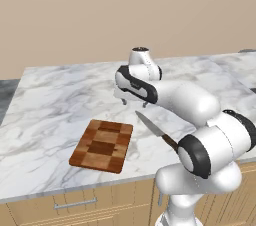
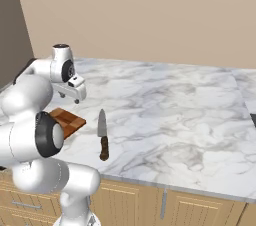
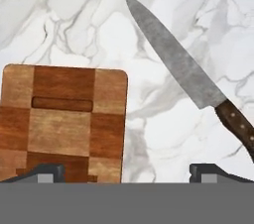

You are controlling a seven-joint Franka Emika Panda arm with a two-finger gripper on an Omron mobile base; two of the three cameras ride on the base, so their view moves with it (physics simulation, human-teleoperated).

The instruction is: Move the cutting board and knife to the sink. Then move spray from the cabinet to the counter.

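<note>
The checkered cutting board (image 1: 102, 145) is observed lying flat on the white marble table (image 1: 50, 100), left of centre in the lower half of the left base view and close to the near edge. The knife (image 1: 156, 131) is found flat on the same surface just to the right of the board, apart from it, its blade pointing toward the upper left and its dark handle partly covered by the arm. In the right base view, the knife (image 2: 103, 134) is seen at centre left with the blade pointing up the frame, and the board (image 2: 67, 121) is partly hidden behind the arm at the left. The end effector (image 1: 133, 101) is held above the table, over the gap between both items, with nothing grasped. In the hand view, the two finger tips (image 3: 47, 172) are recorded at the bottom corners, spread wide apart, with the board (image 3: 64, 119) at lower left and the knife (image 3: 188, 77) running diagonally at right.
</note>
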